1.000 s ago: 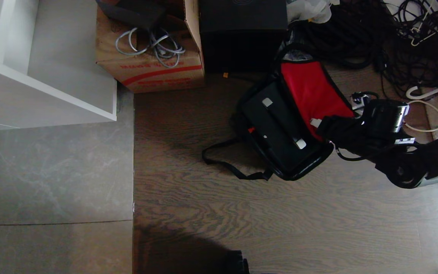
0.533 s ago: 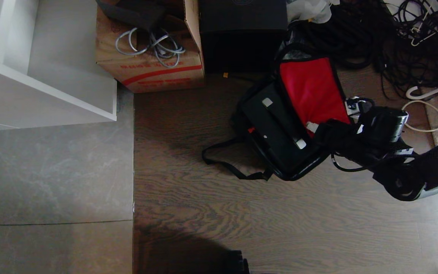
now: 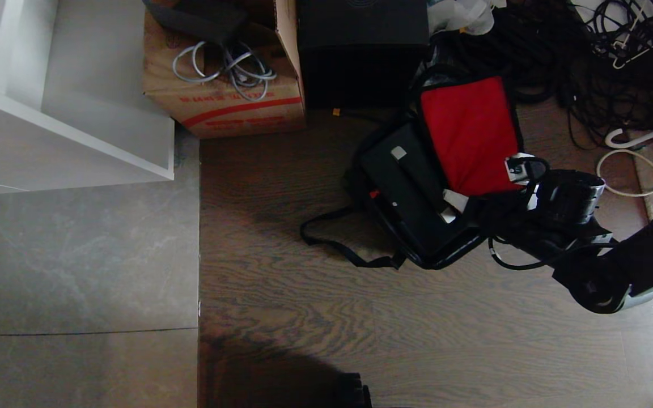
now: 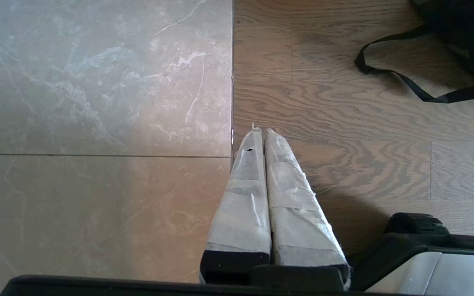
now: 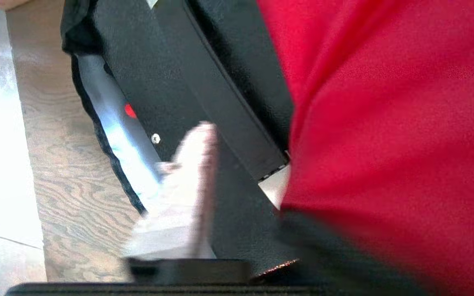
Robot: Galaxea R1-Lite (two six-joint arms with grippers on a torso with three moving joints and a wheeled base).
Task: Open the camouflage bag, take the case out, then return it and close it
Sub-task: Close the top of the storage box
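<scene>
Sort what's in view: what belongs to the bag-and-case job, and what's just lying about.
Job: camouflage bag, flap open, red lining showing; case inside it; right gripper at the bag.

Lying about: cardboard box, tall black box, cables, white shelf.

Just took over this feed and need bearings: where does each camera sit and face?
Head: high, looking down at the camouflage bag; right gripper enters.
Left wrist: behind the left gripper, facing floor, bag strap.
Right wrist: close over the case; one finger shows.
Shared: bag, wooden floor.
</scene>
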